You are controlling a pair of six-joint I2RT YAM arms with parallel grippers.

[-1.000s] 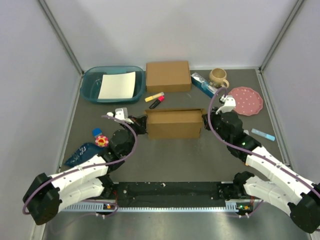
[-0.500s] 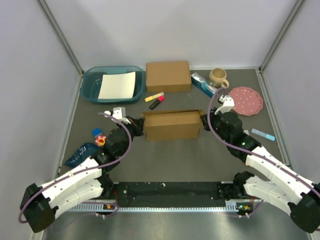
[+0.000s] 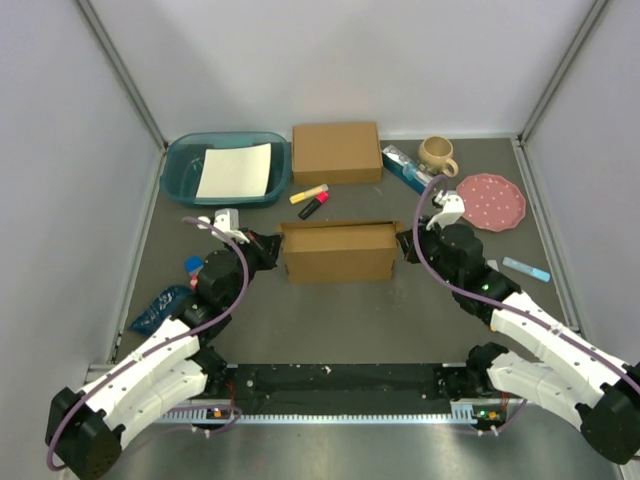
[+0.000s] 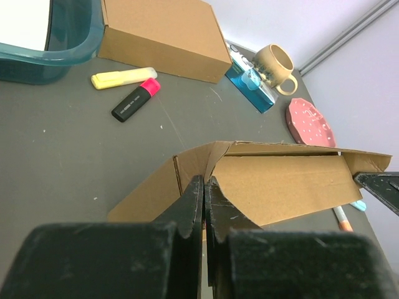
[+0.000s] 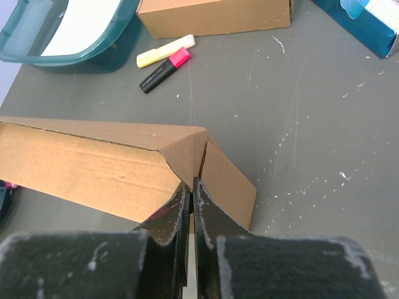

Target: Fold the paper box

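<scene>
The paper box (image 3: pixel 335 252) is a long, low brown cardboard shape held up over the middle of the table, with its long flap standing up. My left gripper (image 3: pixel 272 250) is shut on the folded flap at its left end; in the left wrist view the closed tips (image 4: pixel 206 180) pinch the corner of the paper box (image 4: pixel 280 187). My right gripper (image 3: pixel 405 245) is shut on the flap at the right end. In the right wrist view its tips (image 5: pixel 191 182) clamp the corner fold of the paper box (image 5: pixel 93 168).
A smaller closed brown box (image 3: pixel 336 152) stands behind, beside a teal bin (image 3: pixel 180 160) holding white paper. A yellow highlighter (image 3: pixel 309 192) and a pink-capped marker (image 3: pixel 314 205) lie just behind the paper box. A mug (image 3: pixel 436 153), blue carton (image 3: pixel 405 170), pink plate (image 3: pixel 491 201) and blue pen (image 3: pixel 526 269) sit on the right.
The paper box has moved a little to the left, with both grippers moving left along with it. The left arm has drawn back toward the left side.
</scene>
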